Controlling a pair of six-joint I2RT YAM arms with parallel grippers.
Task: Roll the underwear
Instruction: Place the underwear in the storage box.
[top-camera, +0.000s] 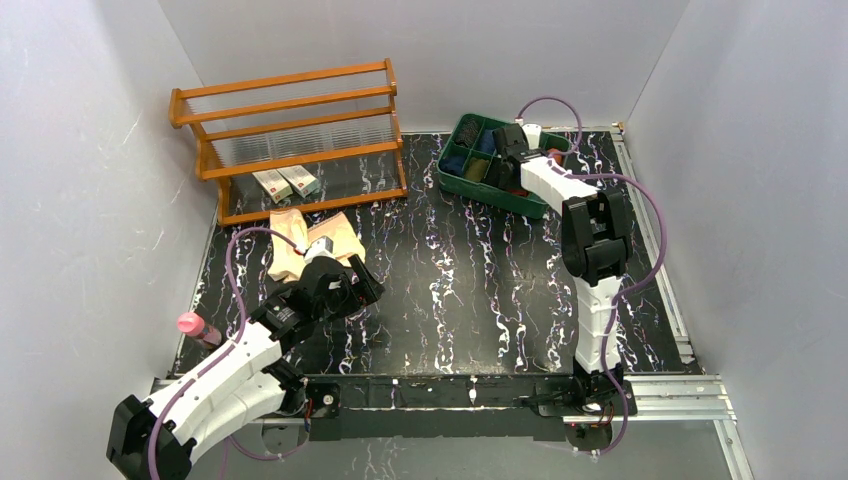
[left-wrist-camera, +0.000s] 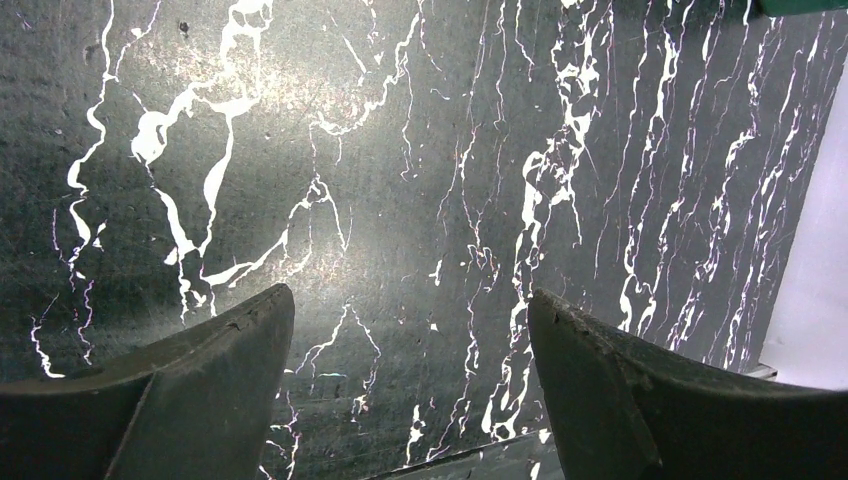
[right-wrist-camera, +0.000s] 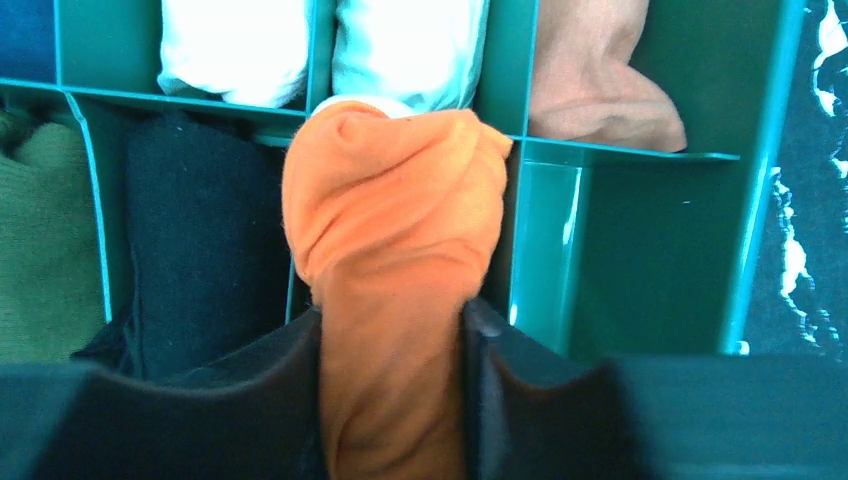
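Already the orange pair (right-wrist-camera: 395, 240) is rolled, clamped in the right gripper (right-wrist-camera: 392, 330) over a tray (right-wrist-camera: 762, 200) compartment. The tan pair (top-camera: 285, 262) lies unrolled by the rack (top-camera: 290, 110); the left gripper (left-wrist-camera: 410, 300) gapes empty.

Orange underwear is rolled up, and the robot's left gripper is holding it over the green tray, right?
No. It is the right gripper that holds the rolled orange underwear over the green tray; the right wrist view shows it. The left gripper is open and empty.

Plain white walls (top-camera: 90, 200), black white-veined tabletop (top-camera: 460, 290), wooden rack (top-camera: 290, 140) at back left
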